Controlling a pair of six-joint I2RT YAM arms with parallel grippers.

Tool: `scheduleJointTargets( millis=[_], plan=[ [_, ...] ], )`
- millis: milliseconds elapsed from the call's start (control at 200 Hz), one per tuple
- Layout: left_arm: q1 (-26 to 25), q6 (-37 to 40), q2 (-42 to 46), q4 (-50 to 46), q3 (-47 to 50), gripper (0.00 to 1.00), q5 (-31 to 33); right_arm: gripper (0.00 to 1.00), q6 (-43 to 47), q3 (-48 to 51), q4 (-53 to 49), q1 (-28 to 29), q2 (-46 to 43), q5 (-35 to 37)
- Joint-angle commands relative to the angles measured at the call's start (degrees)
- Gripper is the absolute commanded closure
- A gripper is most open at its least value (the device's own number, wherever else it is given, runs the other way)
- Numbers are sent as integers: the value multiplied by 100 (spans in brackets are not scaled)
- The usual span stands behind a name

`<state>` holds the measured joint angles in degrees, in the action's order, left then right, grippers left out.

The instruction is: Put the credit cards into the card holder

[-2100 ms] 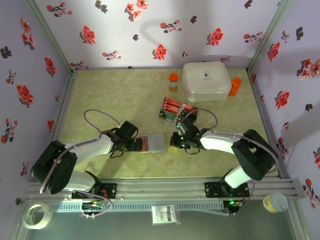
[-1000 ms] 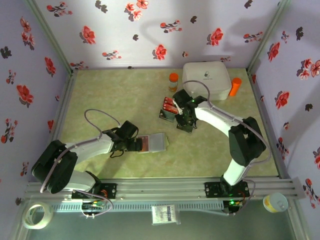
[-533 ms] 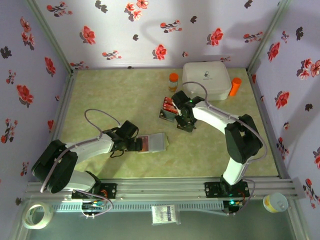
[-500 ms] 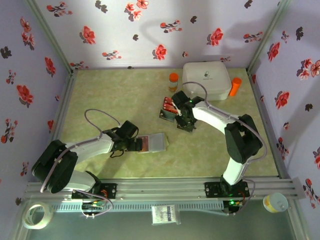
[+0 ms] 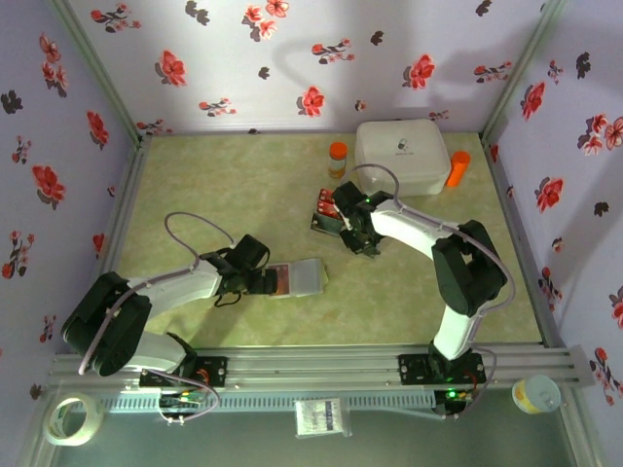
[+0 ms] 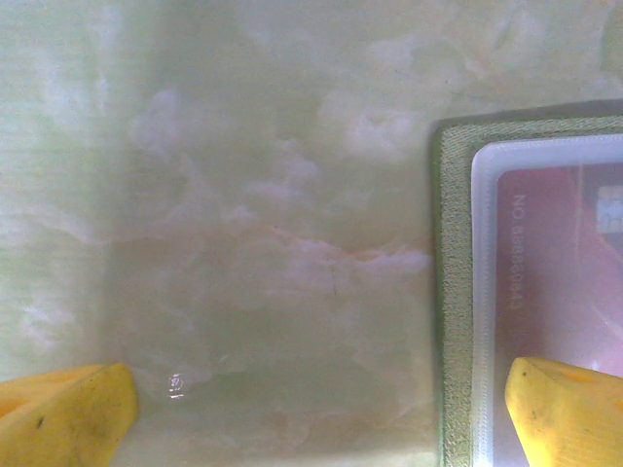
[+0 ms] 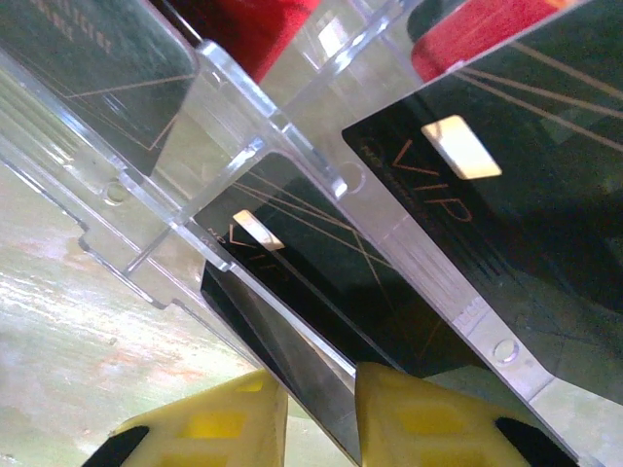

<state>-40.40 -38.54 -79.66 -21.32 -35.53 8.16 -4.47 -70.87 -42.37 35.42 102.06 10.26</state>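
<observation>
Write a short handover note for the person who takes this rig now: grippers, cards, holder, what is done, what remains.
Left gripper: open, one finger over the olive-green folding card holder.
Right gripper: jaws narrow on either side of a black credit card in the clear plastic rack; firm grip not certain.
Done: one red card sits in a holder sleeve.
To do: the other black and red cards, in the rack.

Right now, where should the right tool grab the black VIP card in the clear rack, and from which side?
Grip the black VIP card by the free edge jutting out of the clear rack. It stands thin in a slot, so bring the right tool in edge-on from the rack's open side, one finger on each flat face, probably pulling straight along the slot.
</observation>
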Motion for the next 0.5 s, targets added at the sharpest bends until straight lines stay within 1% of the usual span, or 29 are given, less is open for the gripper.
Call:
scheduleJointTargets(
  millis=[0, 370, 425, 495],
  plan=[
    [-4, 173, -349, 586, 153, 0, -239, 74, 67, -9, -253, 26, -185, 190],
    [-3, 169, -340, 597, 166, 0, -245, 75, 138, -35, -378, 26, -286, 279],
    [-3, 163, -335, 597, 168, 0, -241, 76, 148, -32, -383, 26, -298, 264],
    [-3, 169, -339, 594, 162, 0, -240, 81, 165, -38, -384, 26, -312, 257]
  ],
)
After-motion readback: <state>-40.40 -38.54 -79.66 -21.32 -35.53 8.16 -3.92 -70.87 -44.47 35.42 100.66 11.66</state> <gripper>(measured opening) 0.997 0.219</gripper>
